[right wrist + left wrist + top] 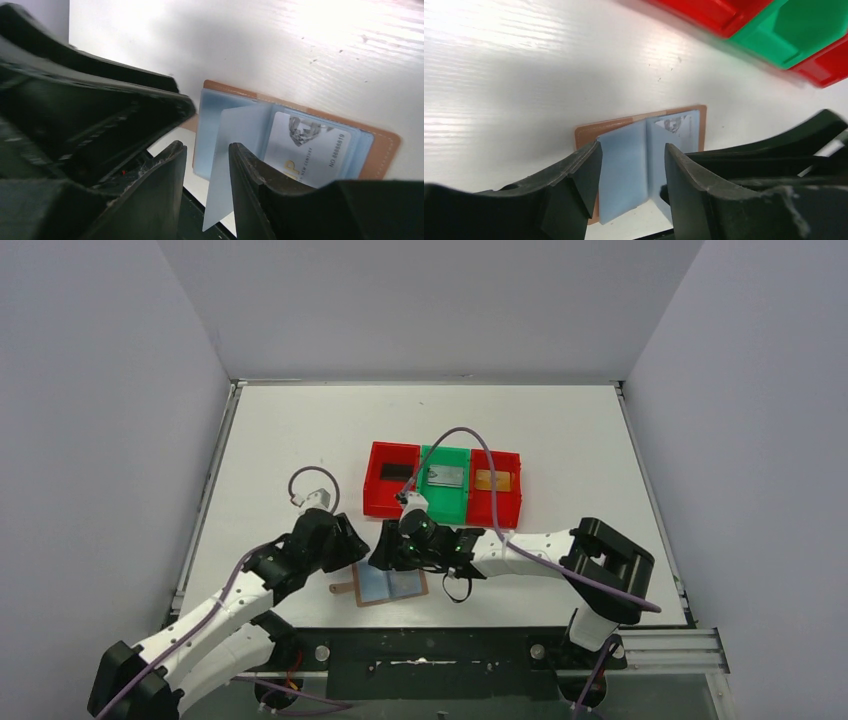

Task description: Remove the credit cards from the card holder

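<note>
Card (310,150) sits in a pocket of the open holder (390,586), lower centre of the top view. It looks thin, stiff and slick, so pinch an exposed edge (soft holder may slide). Print reads "NEW CENTURY", "NO.88888019". Right gripper (207,150) has its jaws apart around a raised leaf (242,130); left gripper (633,155) has its jaws apart over the holder.

The left gripper (632,148) hides the near edge of the card holder (623,167). Behind the card holder, the bins (806,30) look blurry and run off the picture.
</note>
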`<state>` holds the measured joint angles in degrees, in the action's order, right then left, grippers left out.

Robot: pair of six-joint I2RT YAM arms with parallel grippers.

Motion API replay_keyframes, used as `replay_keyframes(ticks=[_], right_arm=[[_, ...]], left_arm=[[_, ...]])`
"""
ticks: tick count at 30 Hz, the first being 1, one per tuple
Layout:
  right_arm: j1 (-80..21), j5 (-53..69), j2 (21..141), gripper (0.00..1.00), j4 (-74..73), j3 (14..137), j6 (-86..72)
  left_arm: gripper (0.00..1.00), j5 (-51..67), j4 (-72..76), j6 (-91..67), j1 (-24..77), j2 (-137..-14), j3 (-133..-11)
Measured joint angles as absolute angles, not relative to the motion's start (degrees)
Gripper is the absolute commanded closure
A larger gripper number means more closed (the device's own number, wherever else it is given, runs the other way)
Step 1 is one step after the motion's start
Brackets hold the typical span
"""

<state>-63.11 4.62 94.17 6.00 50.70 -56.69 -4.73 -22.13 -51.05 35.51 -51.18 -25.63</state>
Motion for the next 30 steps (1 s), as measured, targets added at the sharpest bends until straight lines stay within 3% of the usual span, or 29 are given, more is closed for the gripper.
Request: replay_keyframes(ticks=[10, 15, 23, 30], right_arm=[[-64.45, 9.52, 105.34, 0.59, 5.17, 57.49, -54.76], [-65.56, 9.74, 107.11, 0.54, 3.29, 59.92, -53.6], [-66.74, 1.74, 96.12, 0.6, -0.49, 56.01, -53.01], [-64.29, -7.53, 86.52, 0.66, -4.6, 49.34, -56.36]], left_arm=[[0.5, -19.64, -33.54, -59.51, 35.51, -31.2, -27.97], [0.5, -22.41, -35.42, -59.83, 35.48, -27.94, -29.76], [0.52, -19.73, -34.68, -58.17, 35.48, -29.58, -29.93], [0.56, -8.34, -25.47, -54.52, 35.48, -35.27, -27.9]])
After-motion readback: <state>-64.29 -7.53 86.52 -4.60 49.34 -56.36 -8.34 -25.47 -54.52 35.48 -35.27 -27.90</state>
